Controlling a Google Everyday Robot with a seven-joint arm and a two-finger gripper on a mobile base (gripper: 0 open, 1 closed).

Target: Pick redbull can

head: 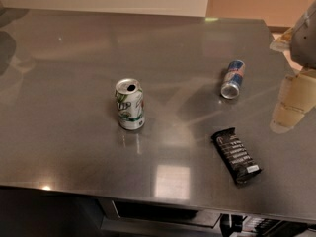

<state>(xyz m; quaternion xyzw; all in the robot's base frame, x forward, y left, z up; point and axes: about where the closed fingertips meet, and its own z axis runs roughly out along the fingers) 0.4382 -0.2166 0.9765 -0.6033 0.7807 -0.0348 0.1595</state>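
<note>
The redbull can (233, 79) is slim, blue and silver with red markings. It lies on its side on the grey counter (74, 147), right of centre, with its silver end facing the front. My gripper (290, 105) is pale beige and hangs at the right edge of the view, above the counter. It is to the right of the can and a little nearer the front, apart from it and holding nothing.
A wider white-and-green soda can (130, 104) stands upright left of centre, its top opened. A black wrapped snack bar (236, 155) lies flat in front of the redbull can. The counter's front edge runs along the bottom, with a wall behind.
</note>
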